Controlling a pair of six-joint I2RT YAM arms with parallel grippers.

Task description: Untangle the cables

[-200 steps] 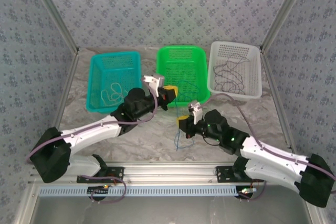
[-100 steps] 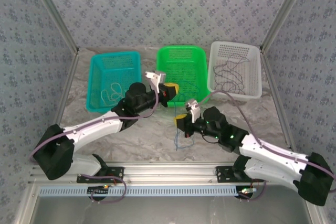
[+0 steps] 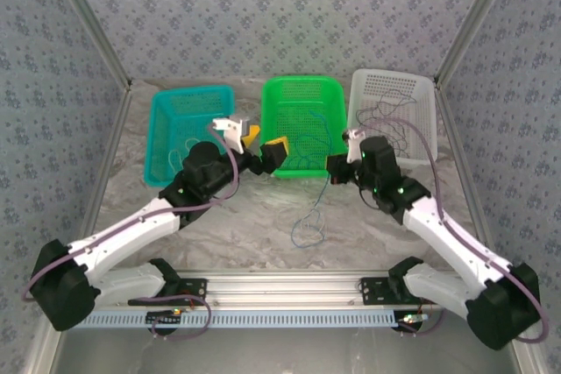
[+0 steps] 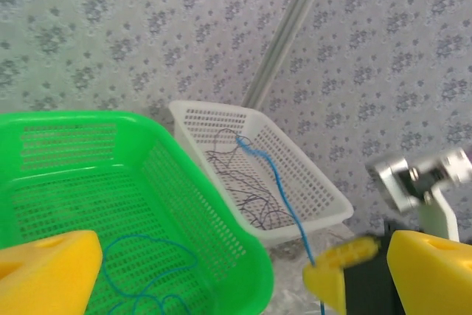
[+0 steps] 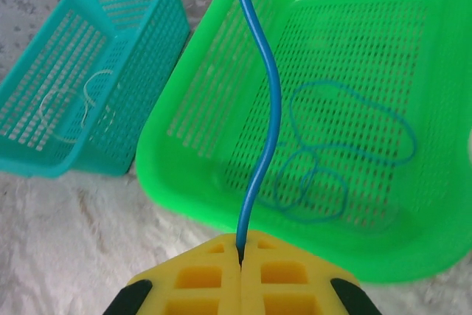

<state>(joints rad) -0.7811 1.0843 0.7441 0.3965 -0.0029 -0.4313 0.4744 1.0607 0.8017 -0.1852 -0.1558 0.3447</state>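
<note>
Right gripper: you have it clamped on the blue cable, front-right of the green basket.
Cable axis: hangs down to the desk.
Left gripper: spread wide, empty, front-left of basket.

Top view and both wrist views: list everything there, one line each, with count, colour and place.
table: one, pale marbled, under everything
teal basket: one, teal, far left of table
green basket: one, green, far middle
white basket: one, white, far right
pale cable: one, pale, in teal basket
dark cable: one, dark, in white basket
coiled blue cable: one, blue, in green basket
held blue cable: one, blue, pinched in right gripper, lower end looping on table
left gripper: one, yellow fingers, open, by green basket's near left corner
right gripper: one, yellow fingers, shut on held blue cable, by green basket's near right corner
</note>
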